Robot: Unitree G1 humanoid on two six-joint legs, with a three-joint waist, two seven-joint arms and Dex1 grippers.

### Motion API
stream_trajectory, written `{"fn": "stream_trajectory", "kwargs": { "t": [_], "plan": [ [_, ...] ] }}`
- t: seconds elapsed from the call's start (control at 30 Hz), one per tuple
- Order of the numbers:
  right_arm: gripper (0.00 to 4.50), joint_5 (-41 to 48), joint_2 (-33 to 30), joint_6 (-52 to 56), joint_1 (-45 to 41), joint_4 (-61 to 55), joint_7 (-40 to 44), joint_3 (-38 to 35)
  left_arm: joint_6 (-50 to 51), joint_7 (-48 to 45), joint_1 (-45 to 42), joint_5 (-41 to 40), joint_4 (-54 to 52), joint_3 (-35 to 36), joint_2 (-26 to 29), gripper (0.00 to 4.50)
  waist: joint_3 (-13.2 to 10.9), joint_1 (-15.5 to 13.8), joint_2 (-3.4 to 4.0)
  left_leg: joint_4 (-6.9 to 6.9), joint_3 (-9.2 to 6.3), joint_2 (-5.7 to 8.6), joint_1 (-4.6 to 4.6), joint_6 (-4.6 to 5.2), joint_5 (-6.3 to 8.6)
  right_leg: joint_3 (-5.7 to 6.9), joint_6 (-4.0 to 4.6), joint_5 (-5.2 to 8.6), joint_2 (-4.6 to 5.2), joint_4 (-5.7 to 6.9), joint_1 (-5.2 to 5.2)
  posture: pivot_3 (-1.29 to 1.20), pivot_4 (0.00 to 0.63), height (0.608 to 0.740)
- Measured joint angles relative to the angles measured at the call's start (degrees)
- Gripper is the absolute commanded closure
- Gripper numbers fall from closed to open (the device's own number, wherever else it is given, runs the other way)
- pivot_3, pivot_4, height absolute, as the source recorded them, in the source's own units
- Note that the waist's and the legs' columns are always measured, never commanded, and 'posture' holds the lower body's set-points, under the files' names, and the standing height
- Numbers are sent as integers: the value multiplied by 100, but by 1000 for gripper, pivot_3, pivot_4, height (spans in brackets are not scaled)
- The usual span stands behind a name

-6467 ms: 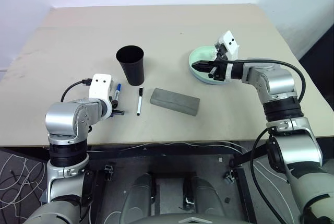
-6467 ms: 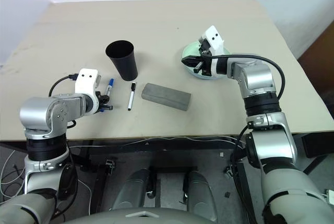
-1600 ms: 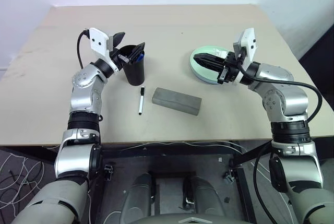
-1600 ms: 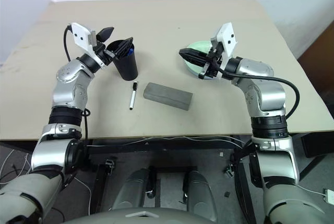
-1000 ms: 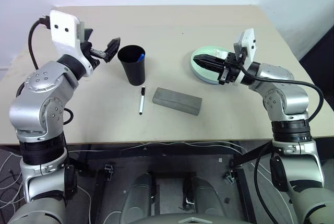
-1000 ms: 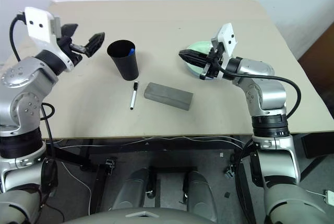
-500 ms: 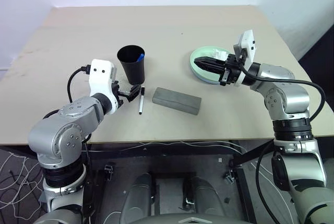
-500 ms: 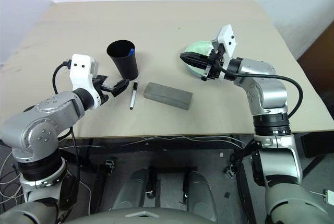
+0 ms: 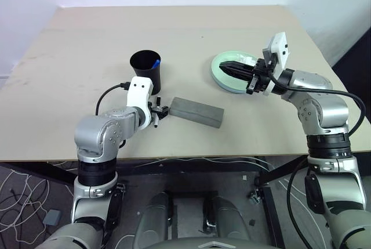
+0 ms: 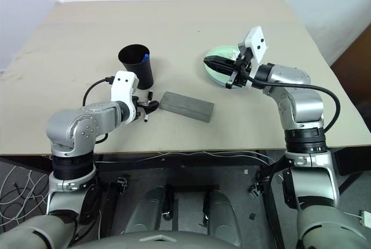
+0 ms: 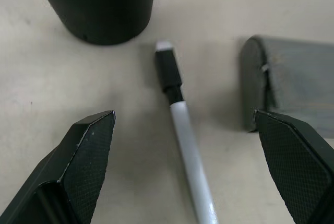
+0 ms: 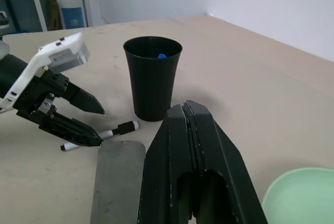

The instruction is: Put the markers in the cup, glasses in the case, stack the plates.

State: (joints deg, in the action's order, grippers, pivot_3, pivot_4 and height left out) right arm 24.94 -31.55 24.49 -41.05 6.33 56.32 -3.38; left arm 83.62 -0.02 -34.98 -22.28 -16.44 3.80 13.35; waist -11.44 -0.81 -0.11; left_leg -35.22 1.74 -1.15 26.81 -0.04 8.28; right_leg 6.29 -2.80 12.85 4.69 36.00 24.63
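Note:
The black cup stands upright with the blue-capped marker inside it. The black-capped marker lies flat on the table between the cup and the grey case, which is closed. My left gripper is open and low over this marker, one finger on each side, not touching it. My right gripper is shut and empty, hovering over the pale mint green plate; a bluish edge shows under that plate. The glasses are out of view.
The beige table has bare room behind and to the left of the cup. The case's near end lies close beside my left gripper's right finger. The plate sits near the table's right side.
My left gripper has swung down from beside the cup's rim to the table and now straddles the black-capped marker. The right arm has risen a little.

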Motion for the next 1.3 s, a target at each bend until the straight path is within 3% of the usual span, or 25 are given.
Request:
{"fn": "stream_trajectory", "kwargs": {
  "t": [0.43, 0.53, 0.87, 0.93, 1.3],
  "plan": [
    [4500, 18, 30, 2, 290, -216, -327, -18, 653, -235, -526, 165, 513, -59, 94, 55, 2, 5, 3, 8, -1, 0, -8, -1, 1, 0, 0, 0, 6, -9, -7, 0, 150, 721],
    [4500, 23, 73, -22, 351, -275, -391, -18, 679, -279, -525, 135, 515, -68, 191, 621, 2, 15, 4, 8, -1, 0, -9, -1, 1, -2, 1, 0, 5, -9, -7, 0, 150, 721],
    [4500, 21, 131, -133, 394, -275, -479, -17, 715, -310, -495, 106, 504, -64, 297, 3991, 2, 4, 3, 13, 0, 1, -5, 1, 3, -1, 1, -1, 8, -26, -9, 0, 150, 721],
    [4500, 18, 131, -144, 391, -267, -483, -17, 723, -290, -489, 136, 488, -54, 291, 4491, 2, 0, 3, 16, -1, 1, -6, 1, 3, 0, 1, -1, 8, -27, -9, 0, 150, 721],
    [4500, 14, 130, -189, 351, -168, -490, -17, 842, -666, -484, 73, 206, -460, 676, 4491, 2, 10, 4, 21, -1, 0, 10, 1, 3, -1, 3, -2, 7, -35, 4, 0, 150, 721]
  ]
}}
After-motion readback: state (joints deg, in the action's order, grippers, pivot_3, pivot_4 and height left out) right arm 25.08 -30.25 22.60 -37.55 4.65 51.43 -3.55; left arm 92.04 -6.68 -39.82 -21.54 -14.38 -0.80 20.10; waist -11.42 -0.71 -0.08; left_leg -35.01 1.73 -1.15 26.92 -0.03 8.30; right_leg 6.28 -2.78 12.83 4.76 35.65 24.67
